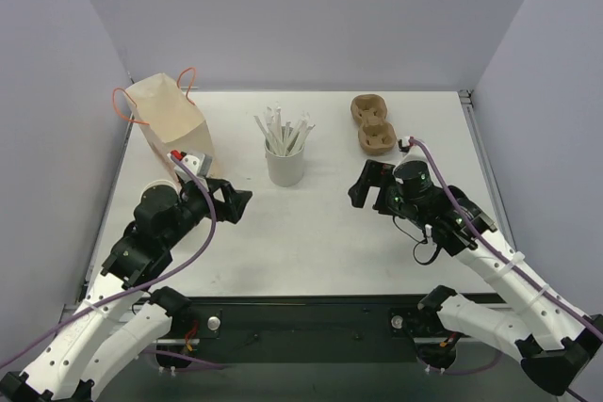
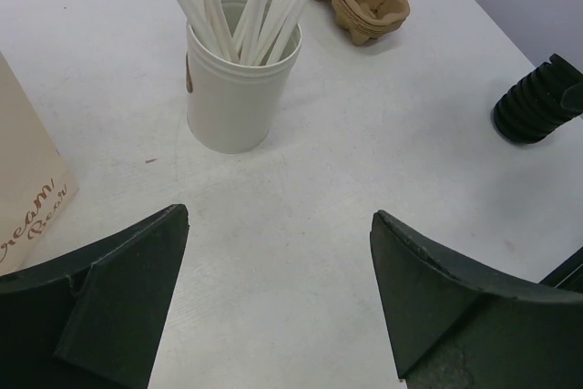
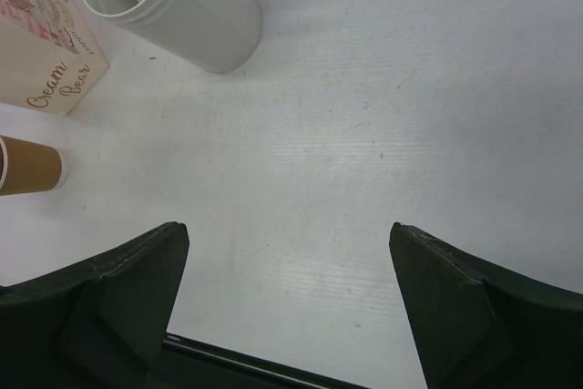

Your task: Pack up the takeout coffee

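Note:
A brown kraft paper cup (image 3: 27, 164) stands at the left edge of the right wrist view, below the paper bag (image 3: 41, 61). Its top is cut off by the frame, so I cannot tell whether it carries a black lid. From above it is almost wholly hidden under my left arm; only a pale rim (image 1: 160, 182) shows. My left gripper (image 1: 236, 202) is open and empty, well above the table and pointing toward the straw cup (image 2: 239, 88); it also shows in its own wrist view (image 2: 280, 214). My right gripper (image 1: 363, 185) is open and empty over bare table, as its wrist view (image 3: 287, 227) also shows.
A cream paper bag (image 1: 170, 124) with orange handles stands at the back left. A white cup of wrapped straws (image 1: 285, 162) stands at centre back. Brown pulp cup carriers (image 1: 372, 124) lie at the back right. The table's black front edge (image 3: 237, 360) lies below the right gripper.

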You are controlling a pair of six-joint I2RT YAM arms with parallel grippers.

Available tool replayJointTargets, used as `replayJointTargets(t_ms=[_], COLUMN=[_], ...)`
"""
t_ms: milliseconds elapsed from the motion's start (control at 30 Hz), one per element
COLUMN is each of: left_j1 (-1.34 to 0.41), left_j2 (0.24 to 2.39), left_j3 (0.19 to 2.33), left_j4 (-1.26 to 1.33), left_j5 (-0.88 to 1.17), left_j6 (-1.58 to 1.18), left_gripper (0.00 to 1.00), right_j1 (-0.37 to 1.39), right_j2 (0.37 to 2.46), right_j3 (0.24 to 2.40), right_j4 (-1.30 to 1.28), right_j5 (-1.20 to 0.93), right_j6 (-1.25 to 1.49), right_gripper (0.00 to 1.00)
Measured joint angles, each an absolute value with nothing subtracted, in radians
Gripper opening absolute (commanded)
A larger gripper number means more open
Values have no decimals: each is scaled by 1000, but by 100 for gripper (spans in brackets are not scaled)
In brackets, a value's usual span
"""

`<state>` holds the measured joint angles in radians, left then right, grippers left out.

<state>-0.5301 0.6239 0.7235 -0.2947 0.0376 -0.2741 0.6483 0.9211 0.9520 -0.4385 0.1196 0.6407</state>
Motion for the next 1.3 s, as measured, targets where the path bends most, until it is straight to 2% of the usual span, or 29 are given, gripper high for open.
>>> replayJointTargets(t_ms=[233,400,567,767,1033,1300], left_j1=[-530,-530,-529,-527,-501,-418], left_j2=[638,736,824,899,897,906], left_j3=[728,843,976,1022,969,916], left_j4=[-327,-480,-599,-699,-726,-718], left_j5=[-76,-236,-427,-604,-701,-670], left_j6=[-283,-279,-259,-250,-249,-243], left_gripper=[89,82,64,61,56,46], right_j1=[648,648,648,648,648,648], right_j2=[899,869,830,823,824,829], right_j3=[952,950,933,925,925,925], right_j4=[-439,-439,-442,-449,-449,-450], right_j5=[119,99,58,15,-19,-33], right_j6=[640,632,612,574,543,524], right_gripper=[99,97,94,91,90,89])
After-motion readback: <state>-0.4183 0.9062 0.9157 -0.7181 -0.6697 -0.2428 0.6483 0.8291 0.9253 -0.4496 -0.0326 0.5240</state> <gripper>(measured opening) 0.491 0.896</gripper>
